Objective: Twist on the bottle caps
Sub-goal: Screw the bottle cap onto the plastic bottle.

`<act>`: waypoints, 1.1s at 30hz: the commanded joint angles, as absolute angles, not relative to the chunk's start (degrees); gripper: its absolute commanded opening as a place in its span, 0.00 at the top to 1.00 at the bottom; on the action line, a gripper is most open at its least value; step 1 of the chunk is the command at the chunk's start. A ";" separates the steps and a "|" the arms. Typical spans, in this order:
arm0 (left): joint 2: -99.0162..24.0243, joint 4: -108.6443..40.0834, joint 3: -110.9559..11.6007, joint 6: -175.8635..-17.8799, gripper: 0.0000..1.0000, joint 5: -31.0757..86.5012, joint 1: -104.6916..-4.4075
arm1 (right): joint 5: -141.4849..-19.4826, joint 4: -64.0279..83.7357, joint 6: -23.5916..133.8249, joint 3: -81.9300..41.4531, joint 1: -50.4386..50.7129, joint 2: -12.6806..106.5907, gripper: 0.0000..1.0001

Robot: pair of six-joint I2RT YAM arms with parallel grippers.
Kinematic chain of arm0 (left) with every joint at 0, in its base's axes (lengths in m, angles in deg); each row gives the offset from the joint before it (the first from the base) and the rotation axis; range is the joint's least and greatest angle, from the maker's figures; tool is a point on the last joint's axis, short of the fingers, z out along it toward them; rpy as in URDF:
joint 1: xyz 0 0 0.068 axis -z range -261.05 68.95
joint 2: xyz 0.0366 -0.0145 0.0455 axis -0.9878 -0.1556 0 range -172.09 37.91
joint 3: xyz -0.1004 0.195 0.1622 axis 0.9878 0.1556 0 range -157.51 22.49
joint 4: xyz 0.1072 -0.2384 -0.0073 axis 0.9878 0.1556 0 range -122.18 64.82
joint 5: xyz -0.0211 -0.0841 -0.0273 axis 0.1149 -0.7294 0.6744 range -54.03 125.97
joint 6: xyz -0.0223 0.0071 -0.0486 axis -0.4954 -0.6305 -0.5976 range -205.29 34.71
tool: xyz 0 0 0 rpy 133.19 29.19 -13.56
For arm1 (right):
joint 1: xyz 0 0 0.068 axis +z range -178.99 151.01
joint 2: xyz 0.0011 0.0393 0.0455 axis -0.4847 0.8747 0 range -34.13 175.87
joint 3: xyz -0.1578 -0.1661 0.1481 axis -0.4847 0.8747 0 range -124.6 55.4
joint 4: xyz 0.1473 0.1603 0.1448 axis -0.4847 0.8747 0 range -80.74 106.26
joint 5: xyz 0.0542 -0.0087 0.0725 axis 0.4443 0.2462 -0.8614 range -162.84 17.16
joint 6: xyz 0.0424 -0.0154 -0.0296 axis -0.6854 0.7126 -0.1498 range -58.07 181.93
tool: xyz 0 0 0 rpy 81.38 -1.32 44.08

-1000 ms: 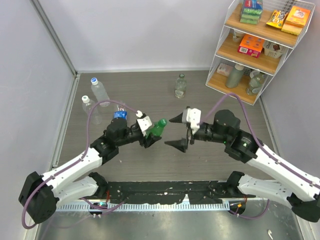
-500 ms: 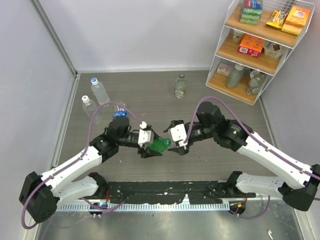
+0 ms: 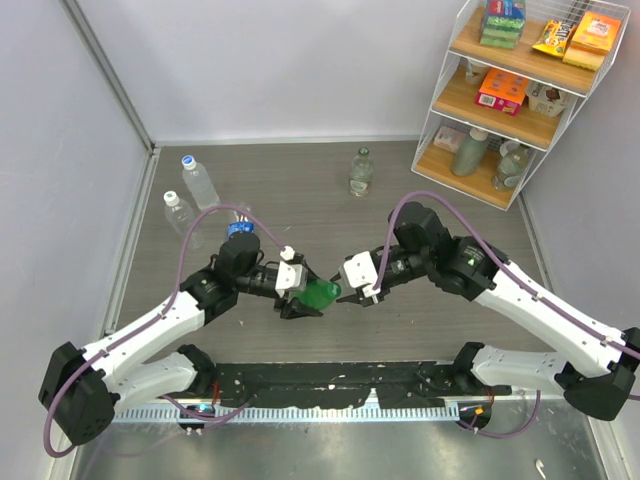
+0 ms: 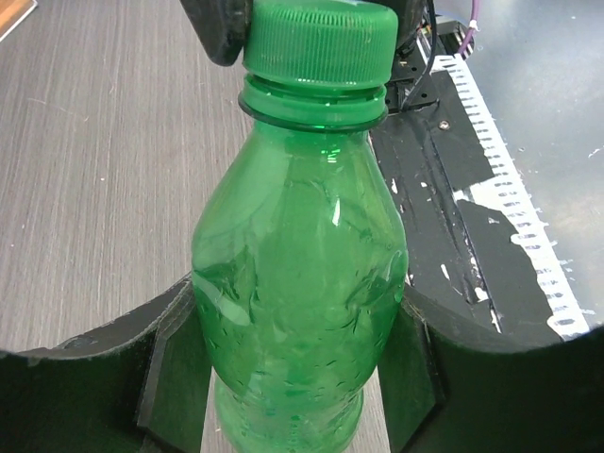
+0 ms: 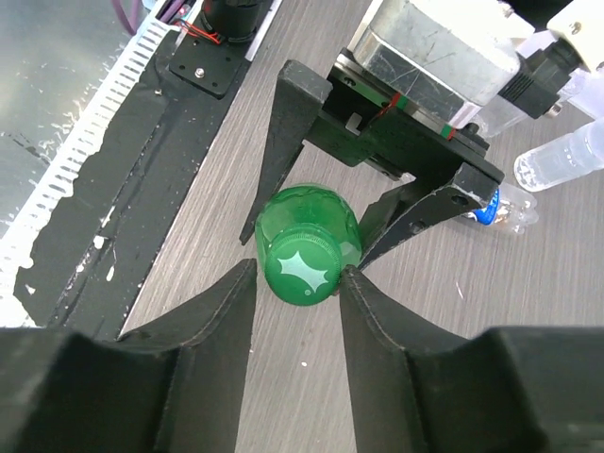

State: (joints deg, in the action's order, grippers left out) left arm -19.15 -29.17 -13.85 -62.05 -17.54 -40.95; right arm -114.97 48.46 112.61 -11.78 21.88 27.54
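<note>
The translucent green bottle (image 3: 320, 293) hangs tilted over the table, and my left gripper (image 3: 303, 295) is shut on its body (image 4: 302, 283). Its green cap (image 4: 321, 42) sits on the neck. My right gripper (image 3: 343, 293) faces it from the right, with the jaws closed in on either side of the cap (image 5: 309, 264) and the pads against its rim. At the back left stand two clear bottles, one with a blue cap (image 3: 188, 160) and one with a white cap (image 3: 171, 199). The blue-label bottle (image 3: 240, 228) lies partly hidden behind my left arm.
A clear bottle with a dark cap (image 3: 361, 172) stands at the back centre. A wire shelf (image 3: 520, 90) with snacks and bottles fills the back right corner. A black strip (image 3: 330, 385) runs along the near table edge between the arm bases.
My right gripper swung in from the right to the bottle's cap and narrowed its jaws around it. My left gripper moved the green bottle slightly toward the front and tilted it toward the right arm.
</note>
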 commanded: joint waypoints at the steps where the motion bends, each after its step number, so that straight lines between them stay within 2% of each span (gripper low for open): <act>1: -19.48 -28.49 -16.44 -60.86 1.00 -19.40 -40.97 | -117.05 48.63 111.94 -15.27 21.81 28.63 0.60; 5: -20.18 -27.96 -17.23 -60.77 1.00 -19.57 -41.06 | -116.61 48.72 111.33 -15.44 21.81 29.33 0.67; 6: -20.27 -28.39 -17.15 -61.38 1.00 -19.31 -41.06 | -116.35 48.63 110.72 -15.53 21.72 29.68 0.75; 12: -18.87 -33.48 -18.20 -66.73 1.00 -9.76 -41.06 | -114.42 46.62 102.38 -15.80 21.90 31.44 0.99; 15: -18.17 -37.96 -18.73 -74.45 1.00 1.49 -40.80 | -112.67 41.11 92.49 -13.96 21.90 31.18 0.99; 18: -17.99 -41.04 -18.56 -77.20 1.00 7.56 -39.05 | -102.86 34.14 78.57 -12.02 21.81 31.17 0.99; 24: -18.25 -43.16 -17.85 -70.71 1.00 28.74 -29.82 | -97.81 29.13 62.14 -10.97 21.81 34.16 0.99; 33: -20.01 -54.22 -14.52 -71.93 1.00 41.68 -25.86 | -85.61 26.75 48.49 -7.71 21.81 34.60 0.99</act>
State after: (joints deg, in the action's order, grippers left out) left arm -20.09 -34.18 -13.89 -71.86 33.73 -28.56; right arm -88.92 31.72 61.11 -9.60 20.26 32.77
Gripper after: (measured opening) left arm 0.630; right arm 0.387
